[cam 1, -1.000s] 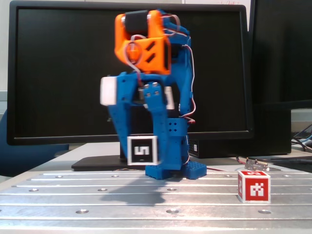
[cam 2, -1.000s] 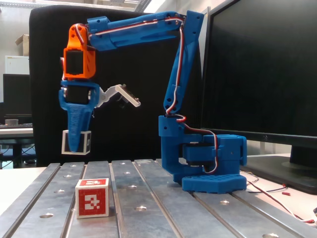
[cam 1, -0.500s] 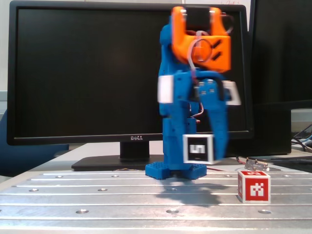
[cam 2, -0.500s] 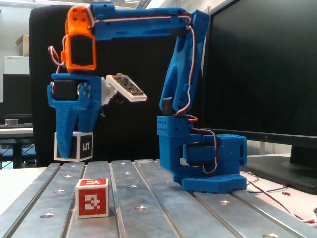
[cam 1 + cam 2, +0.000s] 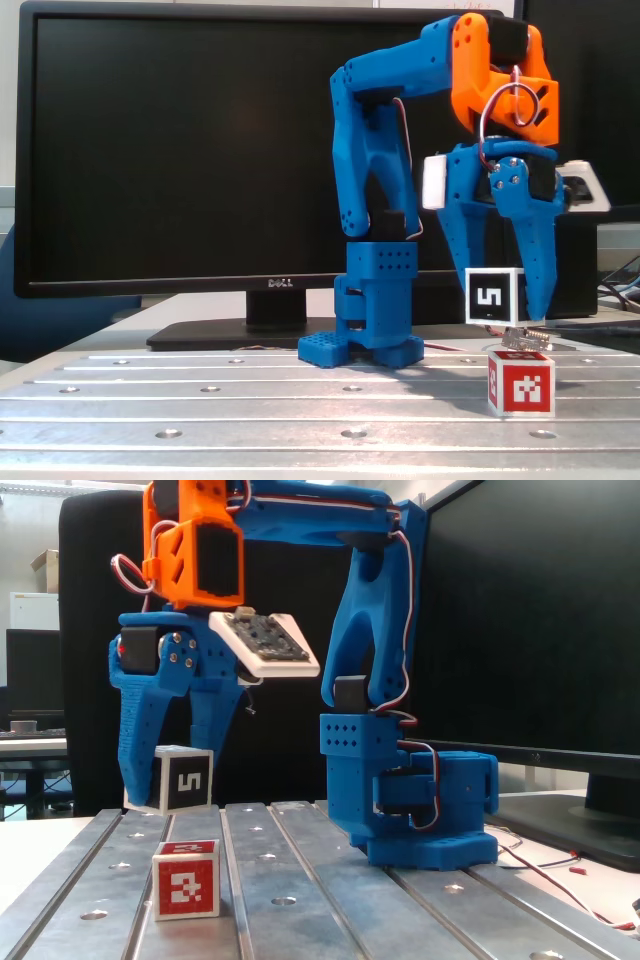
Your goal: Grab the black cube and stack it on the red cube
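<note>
1. At the left of a fixed view stands a black Dell monitor (image 5: 180, 150), its screen dark; the small "Dell" logo can be read on the lower bezel. It rises right behind the surface (image 5: 200, 400) and fills the background.
2. The surface is a grooved metal plate with rows of small holes. Its left half lies bare in this view, with open room in front of the arm.
3. The blue arm base (image 5: 365, 335) sits near the middle, at the back edge of the plate, just ahead of the monitor stand.
4. The arm reaches over to the right and ends in an orange wrist block (image 5: 500, 75). A white camera board (image 5: 265, 642) is mounted at the wrist, plain in the other fixed view.
5. The claw (image 5: 505, 300) points downward and is clenched on the black cube (image 5: 492, 296), which hangs in the air. The cube's black face shows a white "5".
6. The red cube (image 5: 520, 382) rests on the plate below and slightly right of the black cube; the two are apart. Its red face carries a white blocky marker.
7. A small metal connector (image 5: 527, 337) with red wires lies behind the red cube, near the right edge.
8. A second dark screen (image 5: 585, 100) stands at the far right.
</note>
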### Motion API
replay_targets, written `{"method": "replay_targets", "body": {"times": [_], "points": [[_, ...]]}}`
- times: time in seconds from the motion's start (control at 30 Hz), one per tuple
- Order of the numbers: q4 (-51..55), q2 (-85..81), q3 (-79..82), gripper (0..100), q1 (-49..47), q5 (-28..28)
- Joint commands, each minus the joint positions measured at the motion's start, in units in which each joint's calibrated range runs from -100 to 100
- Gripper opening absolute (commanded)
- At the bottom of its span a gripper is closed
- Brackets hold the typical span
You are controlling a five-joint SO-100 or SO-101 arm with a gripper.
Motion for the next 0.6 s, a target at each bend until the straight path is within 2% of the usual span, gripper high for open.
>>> {"method": "replay_targets", "body": {"times": [0.0,0.57], "points": [[0.3,-0.2,-1.6,19,-1.5,-6.1],[0.3,-0.1,-1.2,19,-3.6,-25.6]]}}
